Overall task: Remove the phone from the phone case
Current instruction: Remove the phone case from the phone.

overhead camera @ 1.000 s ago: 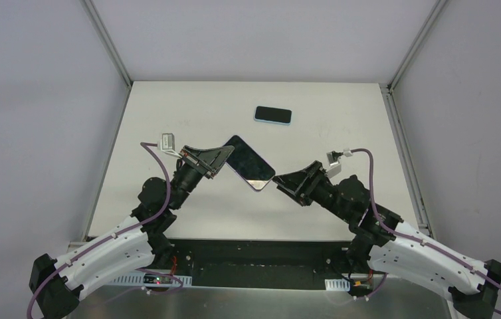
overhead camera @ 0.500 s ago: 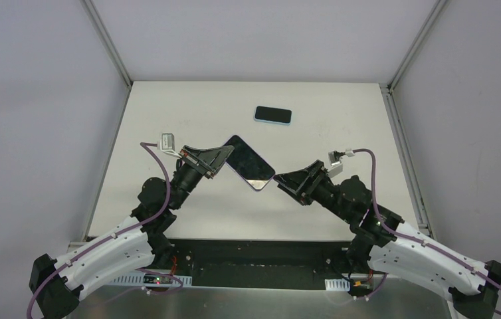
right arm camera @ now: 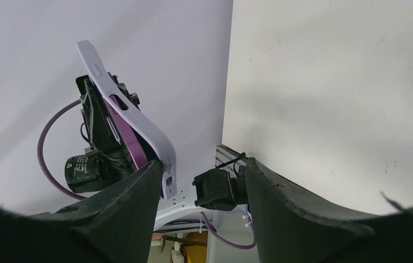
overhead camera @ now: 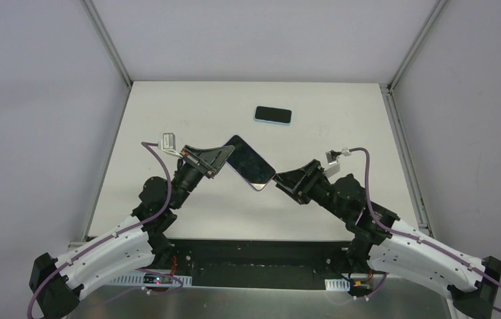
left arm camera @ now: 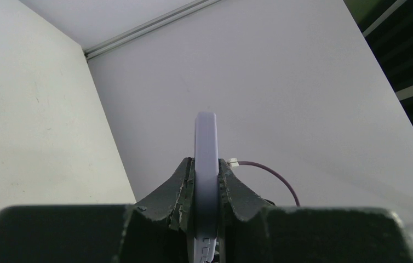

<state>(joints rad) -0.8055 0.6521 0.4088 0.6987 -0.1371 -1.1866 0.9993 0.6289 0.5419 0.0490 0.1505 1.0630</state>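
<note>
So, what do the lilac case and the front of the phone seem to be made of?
The lilac case: probably soft silicone or rubbery plastic, matte; its edge shows no shine and looks bowed in the right wrist view. The front of the phone: likely glass, glossy; it is dark and mirrors a bright patch near its lower corner.

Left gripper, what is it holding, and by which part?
The cased phone, clamped edge-on in the left gripper at its left short end.

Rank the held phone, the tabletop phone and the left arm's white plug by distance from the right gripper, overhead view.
1. Held phone, just left of the right gripper.
2. Tabletop phone, toward the back.
3. White plug, far left.
</note>
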